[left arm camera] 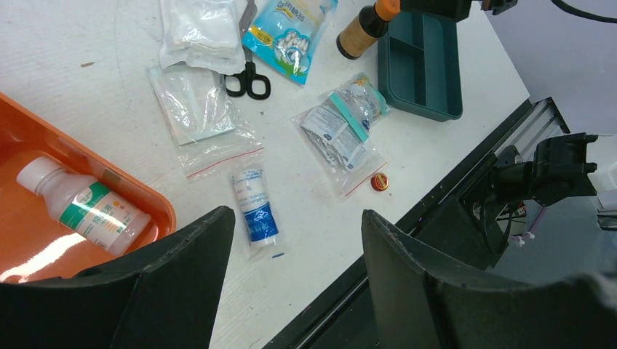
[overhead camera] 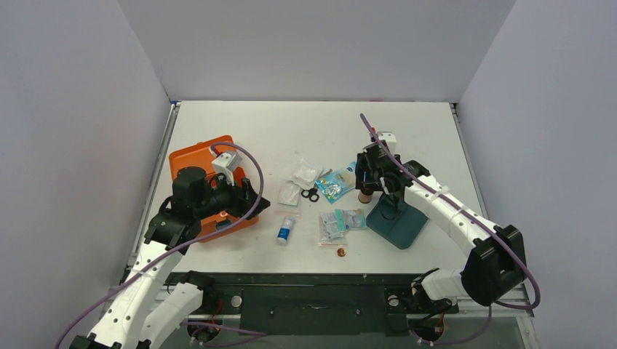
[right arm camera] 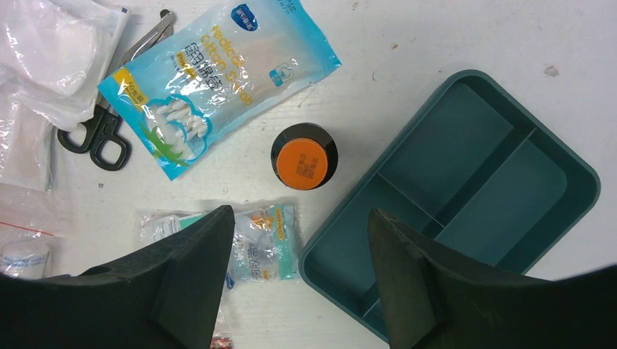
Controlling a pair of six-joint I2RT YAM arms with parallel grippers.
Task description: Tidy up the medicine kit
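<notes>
The orange medicine kit [overhead camera: 196, 154] lies open at the left, partly under my left arm. In the left wrist view its rim [left arm camera: 80, 158] shows, with a white bottle with a green label [left arm camera: 84, 207] lying inside. My left gripper [overhead camera: 253, 198] is open and empty beside the kit's right edge, above a blue and white bandage roll [left arm camera: 255, 211]. My right gripper [overhead camera: 369, 176] is open and empty above a brown bottle with an orange cap [right arm camera: 304, 156], which stands upright next to the teal divided tray [right arm camera: 466, 145]. No handle or latch is visible.
Between the arms lie a cotton swab packet [right arm camera: 211, 76], black-handled scissors [right arm camera: 102, 131], white gauze packs [overhead camera: 305, 173], a clear zip bag [left arm camera: 193, 109], a bag of plasters [overhead camera: 340, 222] and a small red cap [overhead camera: 340, 252]. The table's near edge and black rail [overhead camera: 313, 283] are close.
</notes>
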